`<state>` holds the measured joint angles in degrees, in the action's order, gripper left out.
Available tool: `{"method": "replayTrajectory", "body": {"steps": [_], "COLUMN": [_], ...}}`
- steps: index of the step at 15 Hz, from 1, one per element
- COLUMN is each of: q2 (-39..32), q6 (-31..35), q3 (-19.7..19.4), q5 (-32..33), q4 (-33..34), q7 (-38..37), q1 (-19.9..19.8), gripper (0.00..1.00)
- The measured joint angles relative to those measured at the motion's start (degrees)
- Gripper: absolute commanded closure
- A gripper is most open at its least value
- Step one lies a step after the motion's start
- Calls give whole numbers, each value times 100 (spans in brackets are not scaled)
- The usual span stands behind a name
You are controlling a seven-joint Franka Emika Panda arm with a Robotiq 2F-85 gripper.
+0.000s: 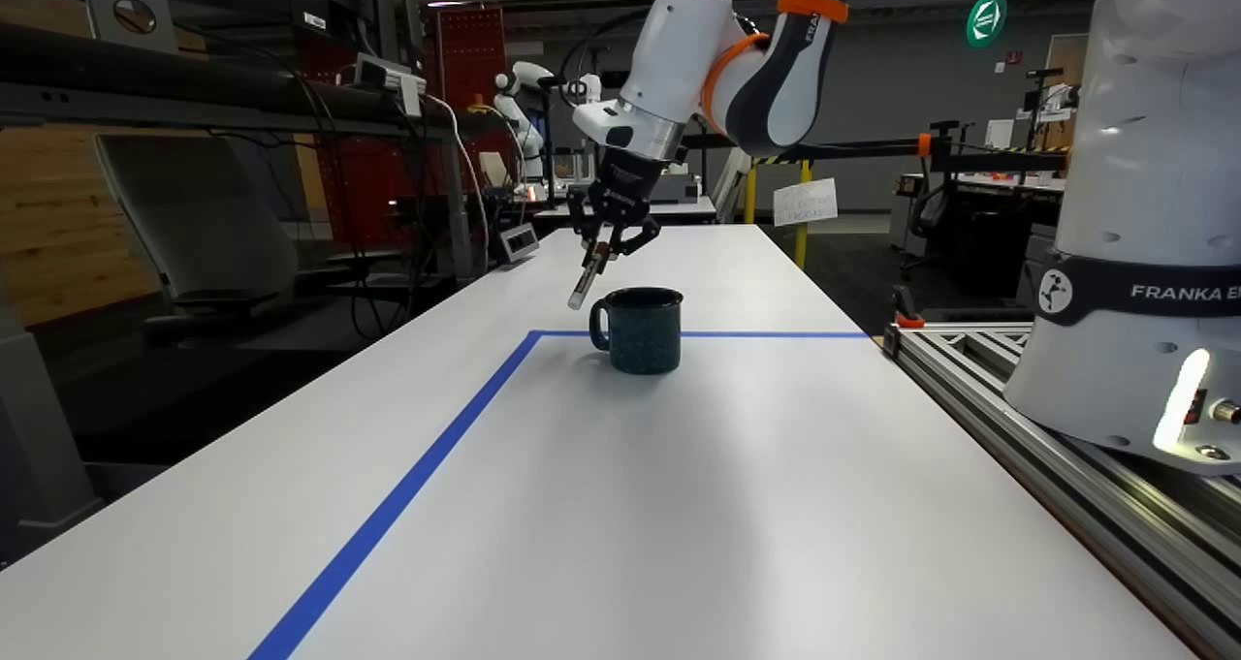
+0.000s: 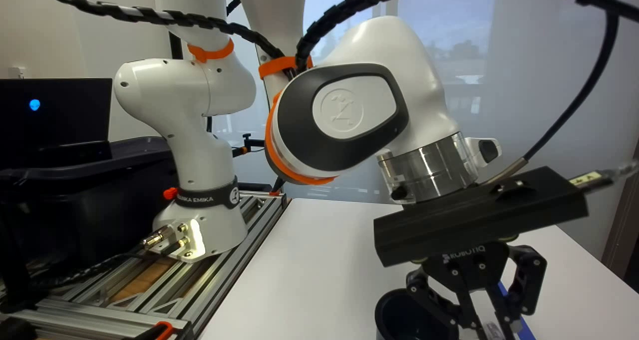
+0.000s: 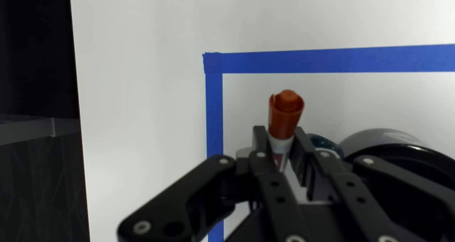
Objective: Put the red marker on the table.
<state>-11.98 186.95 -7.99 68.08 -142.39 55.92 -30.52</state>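
Red marker [image 3: 284, 125] is gripped, tilted, between the closed jaws of the gripper [image 3: 280, 137], near the dark mug [image 1: 646, 334]; drifting sideways while lowering could strike it. Below lies the table [image 1: 630, 524]: release from too high would likely set the marker rolling.

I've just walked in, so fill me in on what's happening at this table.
A Franka Emika Panda arm has its Robotiq gripper closed on the red marker. It holds the marker at a tilt beside the dark teal mug, apparently above the white table. The mug stands upright inside the corner of the blue tape. The marker has not yet been put down.
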Motion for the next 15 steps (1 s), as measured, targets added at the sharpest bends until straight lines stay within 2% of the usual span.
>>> {"method": "replayTrajectory", "body": {"steps": [4,8,11,15], "q2": [-66,-272,-454,-806], "q6": [-67,-329,-708,-1341], "q3": [613,1616,2689,4414], "q5": [-615,-1397,-2279,-3639], "q4": [100,337,608,1072], "q7": [469,1080,1829,3073], "q1": [-519,-1392,-2297,-3715], "gripper": [95,95,95,95]}}
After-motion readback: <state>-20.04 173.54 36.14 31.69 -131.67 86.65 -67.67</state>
